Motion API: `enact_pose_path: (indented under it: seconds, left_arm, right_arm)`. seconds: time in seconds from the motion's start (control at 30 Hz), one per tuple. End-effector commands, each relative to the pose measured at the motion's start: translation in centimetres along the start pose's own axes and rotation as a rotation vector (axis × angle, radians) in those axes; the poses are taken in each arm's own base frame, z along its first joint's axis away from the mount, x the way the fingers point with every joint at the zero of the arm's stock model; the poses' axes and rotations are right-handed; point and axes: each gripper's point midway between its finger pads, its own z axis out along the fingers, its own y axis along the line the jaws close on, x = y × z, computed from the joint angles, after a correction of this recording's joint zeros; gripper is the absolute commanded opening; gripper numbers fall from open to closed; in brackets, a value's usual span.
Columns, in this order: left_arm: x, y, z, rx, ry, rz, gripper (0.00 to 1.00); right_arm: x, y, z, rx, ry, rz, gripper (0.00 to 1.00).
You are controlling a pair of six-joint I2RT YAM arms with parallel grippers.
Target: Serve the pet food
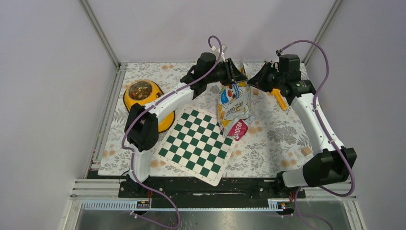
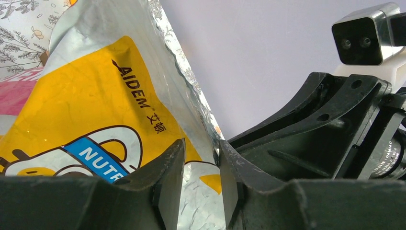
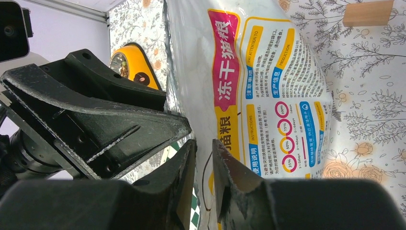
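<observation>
At top edge of food bag: left gripper jaws part open at foil, right gripper jaws likewise, opposite side. Left of bag: pet food in yellow bowl.

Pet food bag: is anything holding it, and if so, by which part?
No. The left gripper and the right gripper are both at the bag's silver top edge, each with its jaws part open.
</observation>
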Motion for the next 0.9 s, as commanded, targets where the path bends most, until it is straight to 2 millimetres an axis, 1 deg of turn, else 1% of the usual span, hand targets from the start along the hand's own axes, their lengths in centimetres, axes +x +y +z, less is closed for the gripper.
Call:
enact_pose_path:
  seconds: [0.0, 0.13, 0.2, 0.3, 0.37, 0.43, 0.53, 0.6, 0.77, 0.87]
  left_arm:
    - [-1.5, -1.3, -0.1, 0.005, -0.045, 0.04, 0.32]
    - [-1.6, -1.4, -0.2, 0.005, -0.048, 0.054, 0.29]
    - [-1.1, -0.8, -0.2, -0.014, -0.03, 0.044, 0.23]
    - [-0.8, -0.5, -0.3, -0.02, -0.018, 0.039, 0.15]
    - [-0.5, -0.5, -0.3, -0.02, -0.011, 0.04, 0.14]
    - [-0.6, -0.6, -0.5, -0.013, -0.014, 0.047, 0.14]
    - [-0.9, -1.1, -0.7, -0.001, -0.023, 0.057, 0.23]
    - [-0.9, -1.1, -0.7, 0.002, -0.023, 0.059, 0.26]
    - [-0.8, -1.2, -1.0, 0.005, -0.022, 0.072, 0.27]
    - [-0.5, -1.3, -1.5, 0.042, -0.043, 0.1, 0.28]
  right_arm:
    - [0.9, 0.4, -1.2, -0.008, 0.038, -0.015, 0.28]
    - [0.8, 0.3, -1.2, -0.001, 0.038, -0.02, 0.28]
    - [0.9, 0.2, -1.2, 0.003, 0.039, -0.022, 0.27]
    - [0.9, 0.1, -1.0, 0.005, 0.041, -0.02, 0.19]
    - [0.9, 0.1, -1.0, 0.005, 0.041, -0.018, 0.08]
    - [0.8, 0.2, -1.0, 0.006, 0.038, -0.012, 0.0]
    - [0.7, 0.3, -1.0, 0.001, 0.038, 0.003, 0.0]
    - [0.7, 0.5, -0.9, -0.005, 0.035, 0.016, 0.0]
    - [0.3, 1.0, -1.2, -0.011, 0.018, 0.067, 0.0]
    - [-0.4, 1.6, -1.6, -0.001, 0.007, 0.103, 0.0]
